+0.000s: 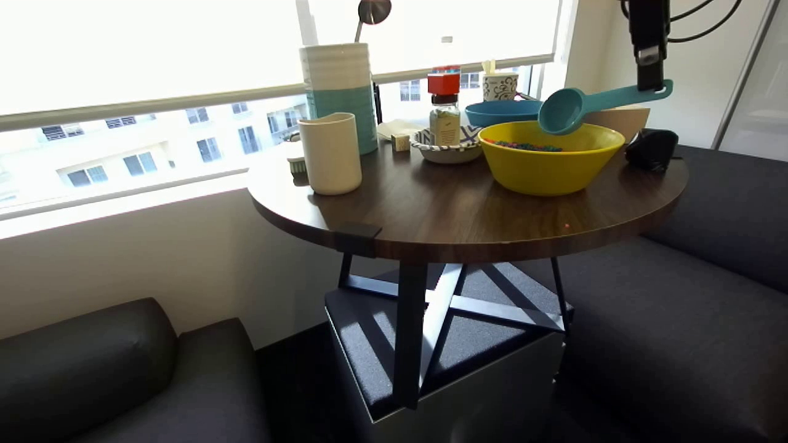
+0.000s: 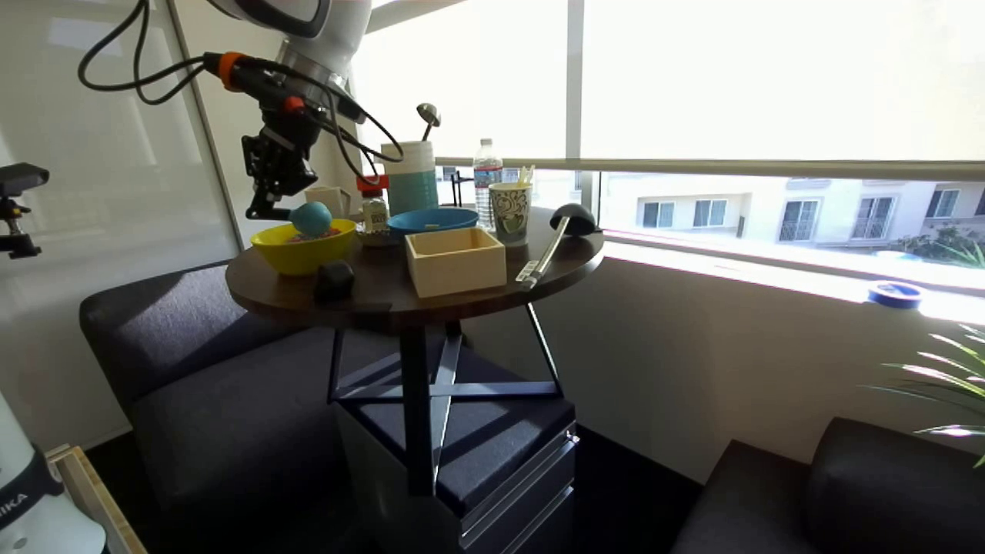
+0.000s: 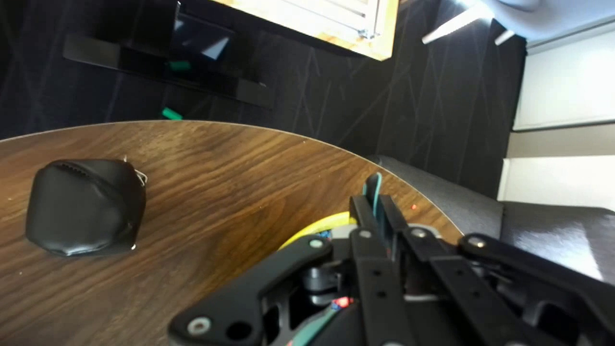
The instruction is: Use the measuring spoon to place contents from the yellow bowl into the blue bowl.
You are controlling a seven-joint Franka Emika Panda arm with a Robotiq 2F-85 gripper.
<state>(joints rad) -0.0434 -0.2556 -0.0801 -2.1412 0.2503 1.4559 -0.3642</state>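
Note:
The teal measuring spoon is held by its handle in my gripper, its scoop tilted over the yellow bowl. An exterior view also shows the spoon and gripper above the yellow bowl. In the wrist view the gripper is shut on the handle, whose end sticks out past the fingertips. Small red and blue bits lie in the yellow bowl. I cannot tell how many are in the scoop. The blue bowl stands behind the yellow one; it also shows here, its inside mostly hidden.
A black lump-like object sits near the yellow bowl. A tan box stands before the blue bowl. A red-capped jar, patterned dish, paper cup, ladle, cream mug and tall crock share the table.

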